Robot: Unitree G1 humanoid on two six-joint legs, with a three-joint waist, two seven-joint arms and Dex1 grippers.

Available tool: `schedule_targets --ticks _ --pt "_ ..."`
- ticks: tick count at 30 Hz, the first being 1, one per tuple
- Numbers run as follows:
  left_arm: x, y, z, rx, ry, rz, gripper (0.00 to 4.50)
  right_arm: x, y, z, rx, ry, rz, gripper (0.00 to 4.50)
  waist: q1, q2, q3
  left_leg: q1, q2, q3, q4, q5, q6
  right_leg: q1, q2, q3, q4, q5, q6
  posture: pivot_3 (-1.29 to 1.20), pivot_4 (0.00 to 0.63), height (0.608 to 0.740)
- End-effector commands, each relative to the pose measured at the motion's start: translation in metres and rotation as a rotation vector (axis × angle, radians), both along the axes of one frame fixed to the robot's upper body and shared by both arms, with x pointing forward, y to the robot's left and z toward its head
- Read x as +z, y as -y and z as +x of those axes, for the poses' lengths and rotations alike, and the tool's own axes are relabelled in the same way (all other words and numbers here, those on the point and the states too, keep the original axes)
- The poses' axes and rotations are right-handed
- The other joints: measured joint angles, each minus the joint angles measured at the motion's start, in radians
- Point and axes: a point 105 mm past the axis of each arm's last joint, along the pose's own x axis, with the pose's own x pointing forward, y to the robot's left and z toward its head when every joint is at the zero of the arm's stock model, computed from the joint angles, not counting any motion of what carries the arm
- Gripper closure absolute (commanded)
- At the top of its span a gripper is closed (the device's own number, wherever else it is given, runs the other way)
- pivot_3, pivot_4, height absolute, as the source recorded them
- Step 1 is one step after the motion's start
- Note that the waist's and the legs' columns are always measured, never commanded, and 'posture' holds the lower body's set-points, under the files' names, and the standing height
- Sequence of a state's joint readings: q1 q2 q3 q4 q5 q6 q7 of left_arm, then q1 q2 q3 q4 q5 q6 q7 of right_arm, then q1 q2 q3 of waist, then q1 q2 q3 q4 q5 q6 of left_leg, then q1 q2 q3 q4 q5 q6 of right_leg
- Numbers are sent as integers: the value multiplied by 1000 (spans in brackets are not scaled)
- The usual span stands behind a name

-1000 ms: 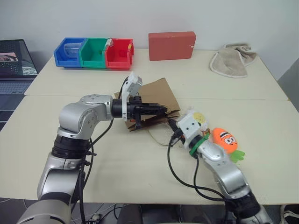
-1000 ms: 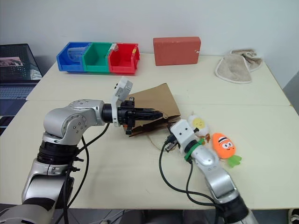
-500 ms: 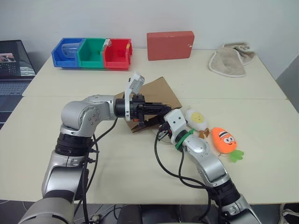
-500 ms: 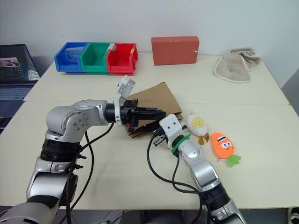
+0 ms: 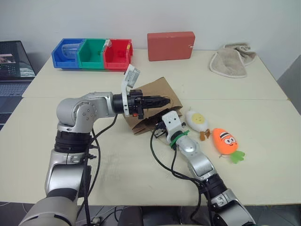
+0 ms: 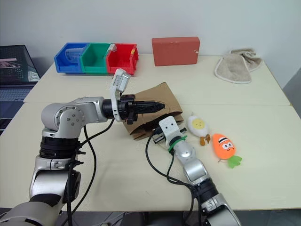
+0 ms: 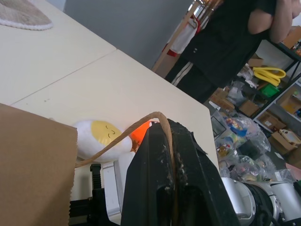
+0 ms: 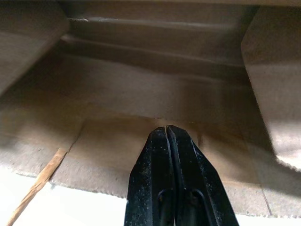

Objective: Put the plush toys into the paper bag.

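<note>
We see the bag (image 5: 153, 106) lying on its side mid-table, mouth toward the robot's right. The left gripper (image 7: 170, 136) is clamped on the handle (image 7: 117, 141) — twine pinched between its closed fingers, arm reaching level across the top of the bag and holding the upper edge up. The right gripper (image 8: 167, 134) is closed on nothing, fingers pressed together, tip poking into the open mouth; its wrist view shows the brown inner paper and folds all around it, and a strip of twine (image 8: 40, 179) lying by the lower edge.

Both toys are outside the bag, on the table to its right. The egg (image 5: 197, 119) lies just beside the bag's mouth and the right wrist, yolk up, brown feet toward the carrot. The carrot (image 5: 224, 141) lies a bit further right and nearer the robot, face up, green leaves at the near end — apart from the egg, not touching.

At the far edge we note a red box (image 5: 170, 45), a towel (image 5: 231, 60) on the right, and three bins (image 5: 93, 53) — blue, green, red — on the left. A laptop (image 5: 14, 63) sits at far left. The left wrist view catches a person (image 7: 225, 42) in black standing past the table.
</note>
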State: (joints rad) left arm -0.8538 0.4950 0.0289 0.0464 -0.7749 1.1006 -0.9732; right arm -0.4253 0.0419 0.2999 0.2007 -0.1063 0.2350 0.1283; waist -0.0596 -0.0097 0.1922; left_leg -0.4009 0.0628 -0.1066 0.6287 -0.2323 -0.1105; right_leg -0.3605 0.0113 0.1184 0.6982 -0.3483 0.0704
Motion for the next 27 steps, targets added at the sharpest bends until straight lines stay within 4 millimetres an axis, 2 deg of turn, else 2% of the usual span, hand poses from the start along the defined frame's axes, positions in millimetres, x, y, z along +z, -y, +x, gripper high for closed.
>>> schedule_targets --ticks 1,12,16,22,25,27 --pt "27 -2 -1 -6 111 -25 4500 1 -4 0 0 -29 16 4475 0 0 0 0 0 0 0 0 0 0 0 0 0 0 0 0 150 740" --pt "83 -4 16 88 562 61 4500 -6 -6 -4 21 -89 -8 4475 0 0 0 1 0 0 -1 0 -1 0 0 0 -1 0 0 0 150 740" --pt "103 -2 23 143 798 135 4500 -6 -5 -4 21 -91 -9 4475 0 0 0 0 0 0 -1 0 -1 -1 0 0 -1 0 0 0 150 740" --pt "98 2 30 169 965 237 4500 -4 -5 -4 23 -89 -6 4475 0 0 0 0 0 1 -2 0 0 -1 0 1 -1 0 0 0 150 740" --pt "95 3 31 161 940 221 4500 0 -5 -3 27 -79 -1 4475 0 0 0 0 0 1 -2 0 1 -2 0 1 0 0 0 0 150 740" --pt "85 4 28 125 901 227 4500 8 -5 -3 36 -62 8 4475 -1 0 0 -1 0 1 -2 0 1 -2 0 1 0 0 0 0 150 740"
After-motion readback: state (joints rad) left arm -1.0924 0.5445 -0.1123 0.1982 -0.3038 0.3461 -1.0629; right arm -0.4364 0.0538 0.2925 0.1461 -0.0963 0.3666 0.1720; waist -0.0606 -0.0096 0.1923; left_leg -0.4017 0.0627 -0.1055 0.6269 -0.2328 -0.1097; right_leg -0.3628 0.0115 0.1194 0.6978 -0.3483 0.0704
